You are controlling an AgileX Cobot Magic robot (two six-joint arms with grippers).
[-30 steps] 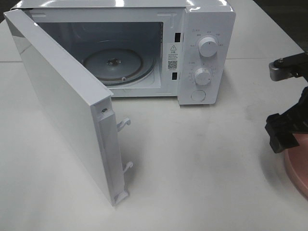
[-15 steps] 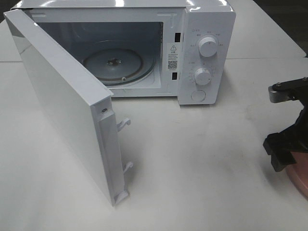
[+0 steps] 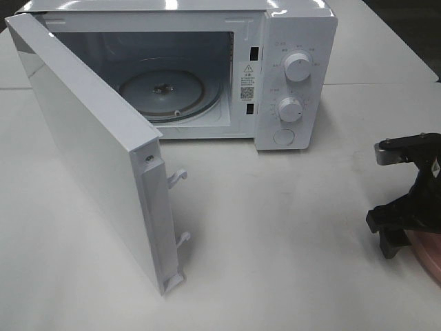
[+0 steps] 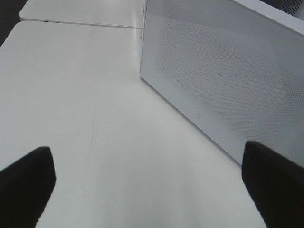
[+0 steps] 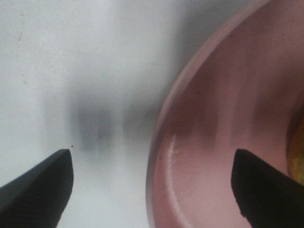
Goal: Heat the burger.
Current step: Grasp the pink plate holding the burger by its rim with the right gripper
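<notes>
Holds only 1 glass turntable (image 3: 162, 89) inside the microwave (image 3: 296, 41), door (image 3: 89, 158) swung wide. Carries the burger (image 5: 298, 152) on the pink plate (image 5: 213, 142), visible just as a yellowish sliver. Spreads the right gripper (image 5: 152, 183) wide astride the plate's rim, gripping nothing, and the left gripper (image 4: 142, 185) equally wide and empty above the white table (image 3: 275, 227), beside the microwave's perforated door.

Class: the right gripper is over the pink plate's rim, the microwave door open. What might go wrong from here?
1. The open right gripper straddles only the pink plate's rim; a shallow pinch may tilt the plate and spill its load.
2. Carried in from the right, the plate could clip the control panel or the open door before reaching the turntable.
</notes>
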